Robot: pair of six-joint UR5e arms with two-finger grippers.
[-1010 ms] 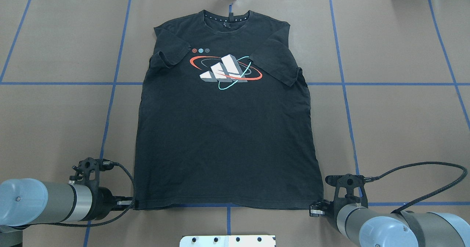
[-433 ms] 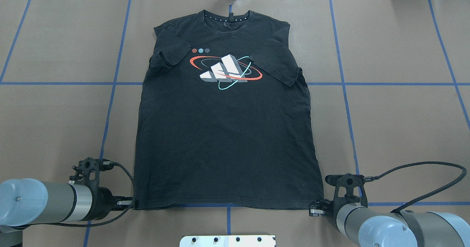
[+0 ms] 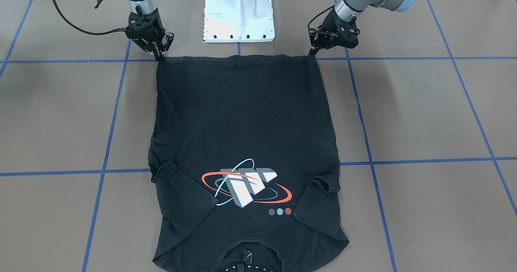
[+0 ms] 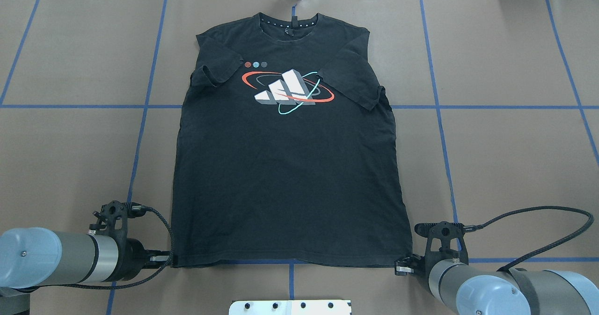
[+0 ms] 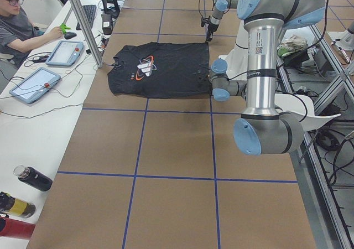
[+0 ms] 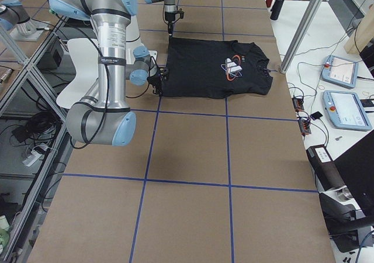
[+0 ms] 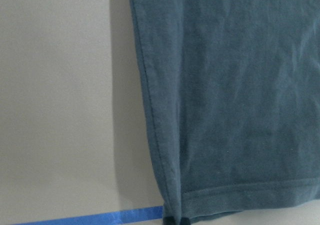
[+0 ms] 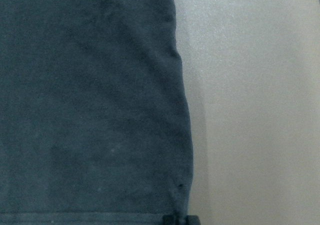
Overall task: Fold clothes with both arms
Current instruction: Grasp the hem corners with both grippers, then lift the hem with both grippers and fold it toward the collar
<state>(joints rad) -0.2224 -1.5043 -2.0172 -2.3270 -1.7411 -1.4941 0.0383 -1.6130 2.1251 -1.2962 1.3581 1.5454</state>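
The T-shirt (image 4: 290, 184) lies flat, its hem corners between the fingers. The left gripper (image 4: 170, 259) appears pinched narrow on a corner, the right gripper still partly open on the other. Nothing has moved in the last second, but the right gripper has still to close and the lift is not yet begun.

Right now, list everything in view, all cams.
T-shirt: 1, black with white-grey graphic, flat at table centre, print up, collar away from robot.
Table: 1, brown, blue tape grid.
Pedestal base: 1, white, between the arms.
Tablets: 2, grey, side bench.
Bottles: 2, one black, one dark and yellow, bench end.
Person: 1, seated at bench.
Left claw: black, shut on one hem corner.
Right claw: black, closing on the other hem corner.
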